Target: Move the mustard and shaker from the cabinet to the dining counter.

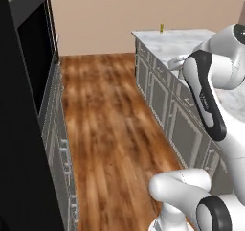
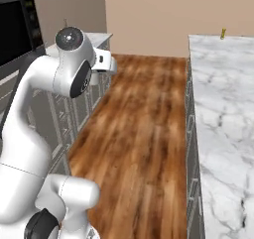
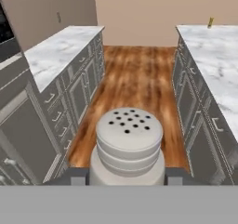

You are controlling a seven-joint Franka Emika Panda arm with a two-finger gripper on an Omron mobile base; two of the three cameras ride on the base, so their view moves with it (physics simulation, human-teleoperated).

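Your claw (image 3: 126,177) is closed around the shaker (image 3: 128,144), holding it upright in the aisle above the wooden floor (image 3: 135,74), while the mustard (image 3: 210,22) stands at the far end of the marble surface (image 3: 211,56) on your right.

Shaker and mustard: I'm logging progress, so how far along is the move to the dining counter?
Done, it seems: a small yellow item, likely the mustard, stands at the far end of the dining counter. In hand: the shaker sits between the tool fingers in the hand view, carried above the wooden floor between the counters. Left: setting the shaker down on the dining counter.
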